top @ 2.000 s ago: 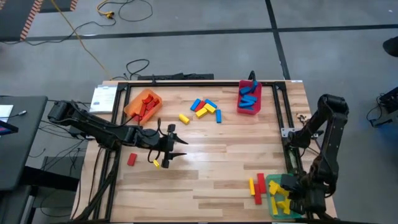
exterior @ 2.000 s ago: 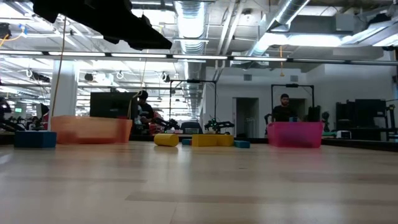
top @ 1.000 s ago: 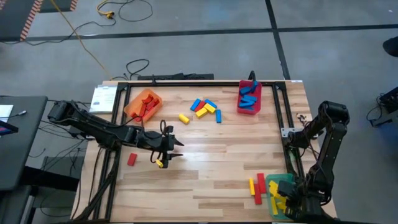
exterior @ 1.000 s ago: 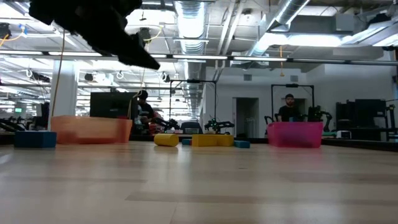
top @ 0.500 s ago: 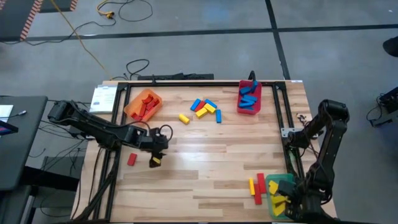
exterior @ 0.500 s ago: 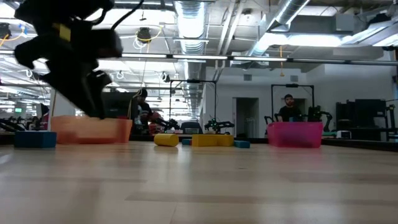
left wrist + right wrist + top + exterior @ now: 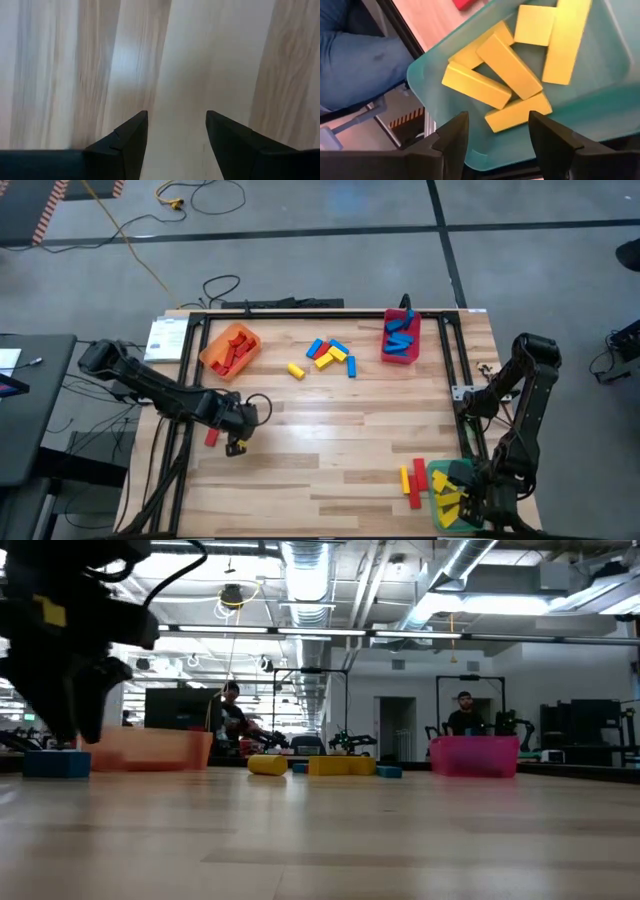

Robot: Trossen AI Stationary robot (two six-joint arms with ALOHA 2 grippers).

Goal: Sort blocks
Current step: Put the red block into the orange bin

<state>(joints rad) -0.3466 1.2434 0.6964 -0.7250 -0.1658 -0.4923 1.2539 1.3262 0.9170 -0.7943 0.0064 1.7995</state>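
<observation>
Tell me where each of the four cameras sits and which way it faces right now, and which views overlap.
High: above the table, straight down; both arms, left gripper by a red block.
Low: table height, level toward the room; the left arm's dark bulk at left.
Left wrist: looks onto bare wood between open jaws.
Right wrist: looks into the green bin of yellow blocks, jaws open.
Shared: high and low both show the pink bin and the middle block cluster.

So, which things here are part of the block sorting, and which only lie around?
Part of the job:
- loose blocks
- orange bin, red bin, green bin
- yellow blocks in green bin

Lying around:
- white paper
- floor cables
</observation>
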